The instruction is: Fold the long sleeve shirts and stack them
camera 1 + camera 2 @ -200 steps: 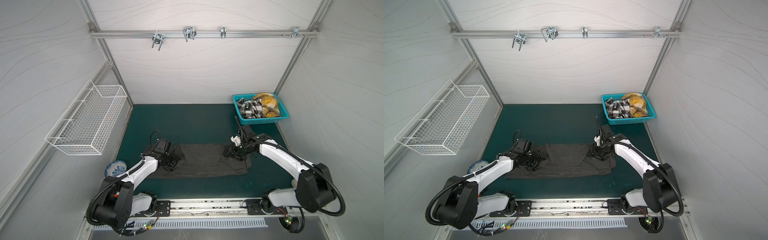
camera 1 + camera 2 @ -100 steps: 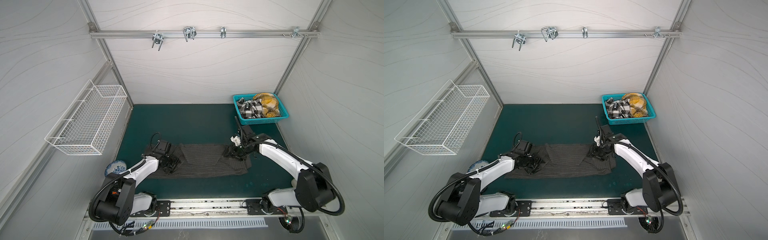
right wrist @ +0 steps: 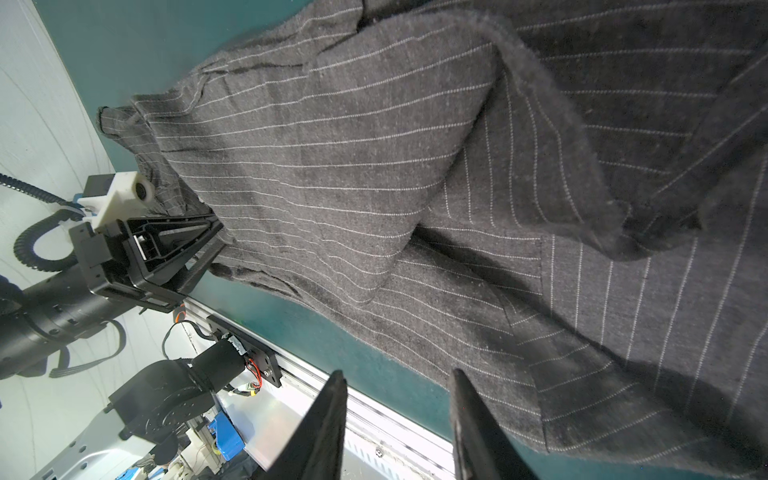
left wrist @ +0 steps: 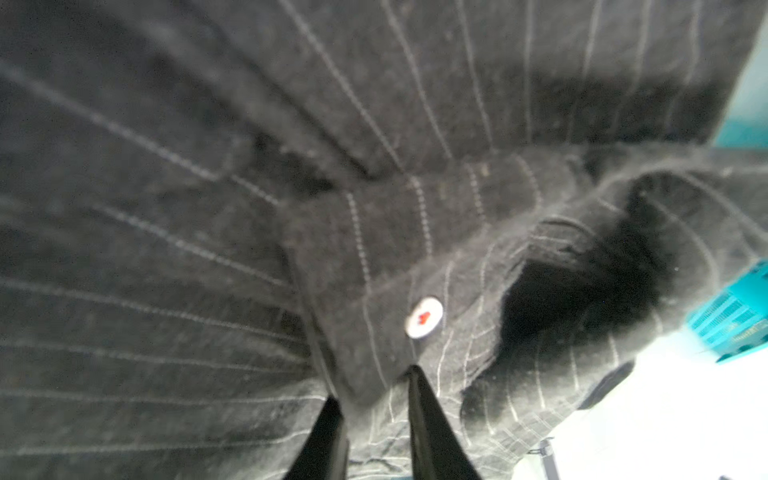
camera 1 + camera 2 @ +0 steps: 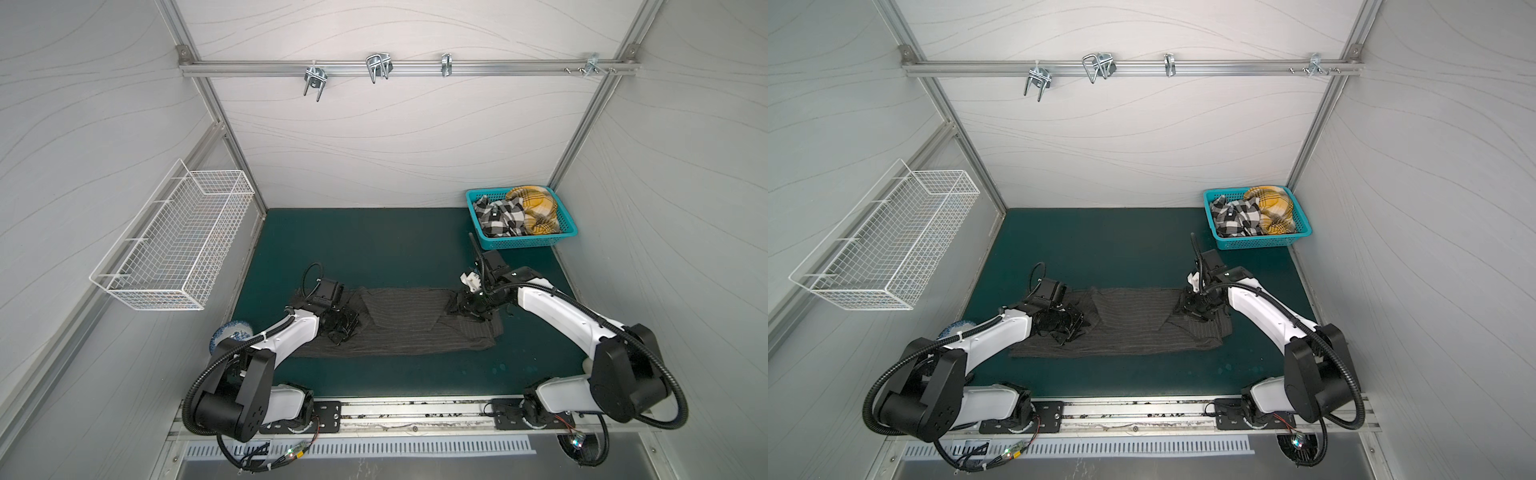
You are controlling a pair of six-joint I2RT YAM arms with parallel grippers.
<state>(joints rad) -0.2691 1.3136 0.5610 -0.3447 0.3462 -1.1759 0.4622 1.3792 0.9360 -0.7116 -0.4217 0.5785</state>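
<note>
In both top views, a dark charcoal pinstriped cloth shirt (image 5: 399,328) is seen spread lengthwise, left to right, across the near middle of the dark green surface (image 5: 374,249). The left gripper (image 5: 343,328) is pressed onto its left end. The right gripper (image 5: 467,306) is set over its right end, where a flap is folded inward. A black-and-white plaid shirt (image 5: 496,216) and a yellow plaid shirt (image 5: 534,205) are bundled side by side in a teal plastic basket (image 5: 521,243) at the far right corner, well apart from the charcoal shirt (image 5: 1133,328). A white wire basket (image 5: 174,245) is mounted on the left wall, and a blue-and-white patterned bowl (image 5: 230,332) is seen beside the left arm.

In the left wrist view, the left gripper (image 4: 372,386) is shown nearly closed, with a buttoned edge of the charcoal shirt pinched between its fingers. A pale button with red thread (image 4: 424,318) is seen just beyond the tips.

In the right wrist view, the right gripper (image 3: 397,372) is shown with its fingers apart and nothing clamped between them, held over the charcoal shirt's right end. The left gripper (image 3: 208,237) is seen on the cloth's other end.
</note>
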